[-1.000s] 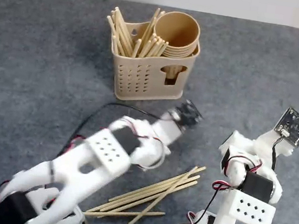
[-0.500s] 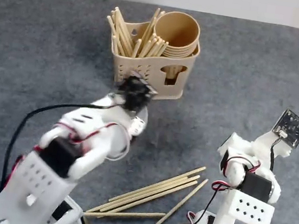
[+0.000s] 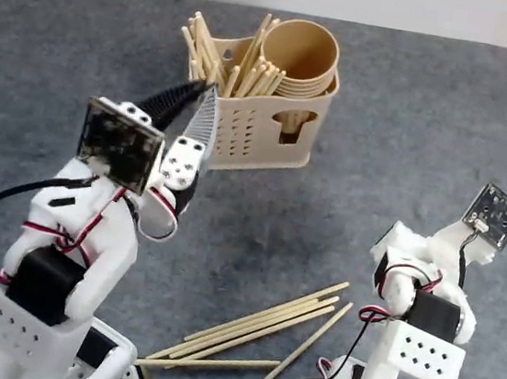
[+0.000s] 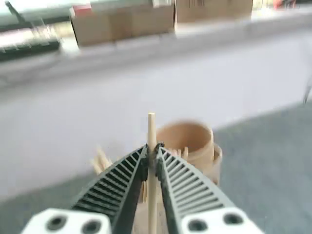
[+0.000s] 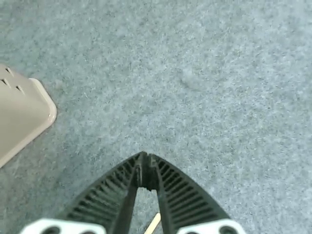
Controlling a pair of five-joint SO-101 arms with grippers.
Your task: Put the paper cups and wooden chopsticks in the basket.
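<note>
While my left tool (image 4: 152, 148) was clamped on a single wooden chopstick (image 4: 151, 130), the stick stood upright between the ribbed fingers (image 4: 122, 180), its end poking out past their tips. From above, this tool hung at the front corner of the basket (image 3: 252, 129) on my left arm's side, its tips just beside the rim there. Inside the basket, a bundle of chopsticks (image 3: 222, 56) leaned in the compartment nearest that tool. The nested paper cups (image 3: 300, 55) sat in the other compartment, beside the bundle. More loose chopsticks (image 3: 255, 328) lay fanned on the grey table (image 3: 428, 128), well in front of the basket and between the bases of my two arms. My right tool (image 5: 146, 170) had its fingers pressed together with nothing between the tips. It pointed down at the table in front of the basket, on my right arm's side and apart from it.
</note>
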